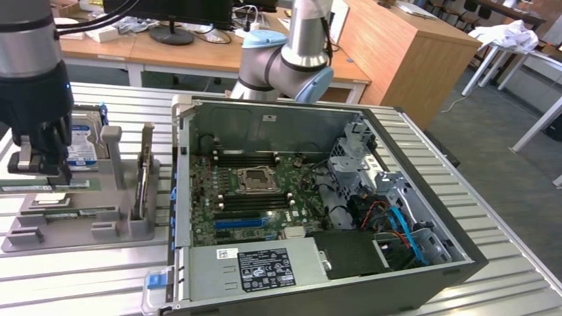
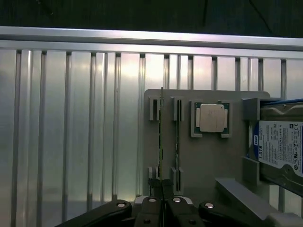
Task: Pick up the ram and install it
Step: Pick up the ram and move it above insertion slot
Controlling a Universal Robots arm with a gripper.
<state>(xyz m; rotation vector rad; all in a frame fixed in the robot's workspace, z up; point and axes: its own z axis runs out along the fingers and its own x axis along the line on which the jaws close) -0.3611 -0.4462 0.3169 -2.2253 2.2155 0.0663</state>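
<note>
One of two long, thin green circuit-board sticks with small dark chips is standing on edge in a slot of one flat grey plastic holder (image 2: 208, 161). The arm's black jaws are gripping the other. This ram (image 2: 161, 127) is lifted out above the empty outer slot, nearest the holder's edge, and the jaws are pinching it shut near one end. The second stick (image 2: 176, 137) is standing just beside it, between it and one small square silver processor chip (image 2: 211, 117). One blue-and-white labelled hard drive (image 2: 281, 146) is resting beyond the chip. In the exterior view, one silver-and-blue robot arm (image 1: 299, 59) is rising behind one open computer case (image 1: 255, 125), which is lying on its side and showing one green motherboard (image 1: 255, 197). Holder and case are sitting near each other on a ribbed aluminium surface (image 1: 79, 283). Behind it, wooden desks (image 1: 202, 56) and a wooden cabinet (image 1: 404, 46) are standing on a grey floor (image 1: 518, 184).
</note>
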